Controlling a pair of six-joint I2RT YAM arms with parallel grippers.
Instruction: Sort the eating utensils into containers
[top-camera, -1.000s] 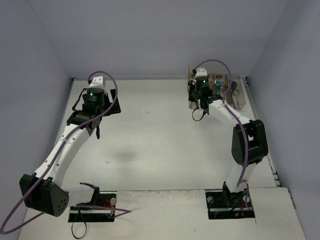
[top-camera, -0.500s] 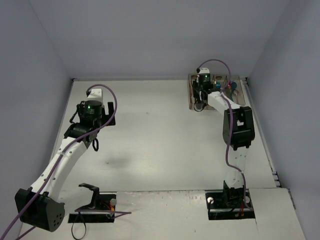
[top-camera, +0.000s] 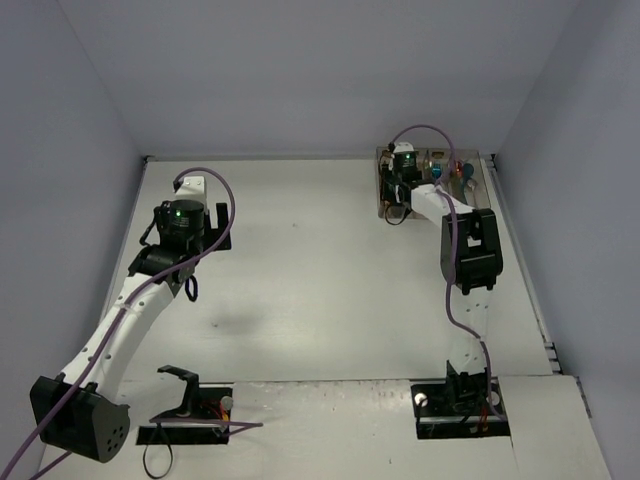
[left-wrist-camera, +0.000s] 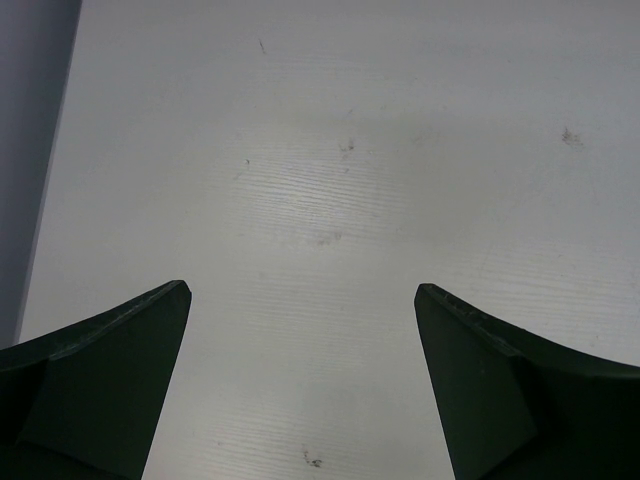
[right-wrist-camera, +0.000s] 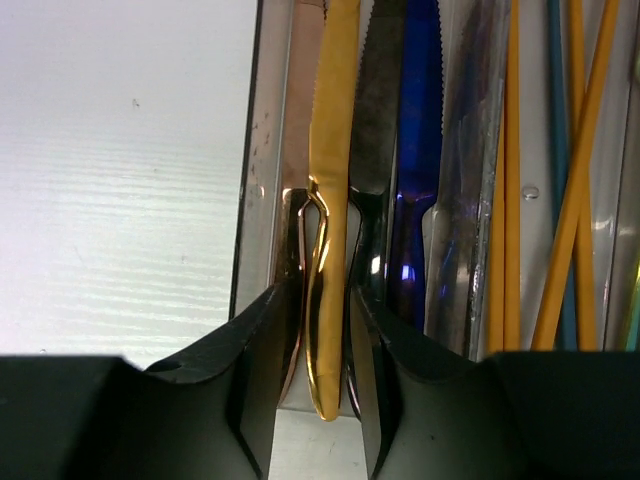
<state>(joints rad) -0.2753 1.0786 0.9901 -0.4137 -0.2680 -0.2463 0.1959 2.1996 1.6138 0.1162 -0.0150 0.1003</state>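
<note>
The left gripper (left-wrist-camera: 302, 290) is held wide apart above the table (left-wrist-camera: 330, 150), while the gold knife (right-wrist-camera: 335, 120), lying in the containers (right-wrist-camera: 255, 150), is narrowly flanked by the right gripper (right-wrist-camera: 322, 300), whether clamped cannot be told.

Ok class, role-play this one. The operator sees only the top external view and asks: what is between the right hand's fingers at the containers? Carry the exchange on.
Observer: The right wrist view shows a gold knife between the right hand's fingers. I cannot tell whether they press it.
Operator: What lies beside it?
Observer: In the same bin of the containers are a copper utensil, a black serrated knife and a blue knife. Orange chopsticks lie in the next bin.
Operator: And the left hand?
Observer: The left wrist view shows the left hand open above the table, with nothing between its fingers.
</note>
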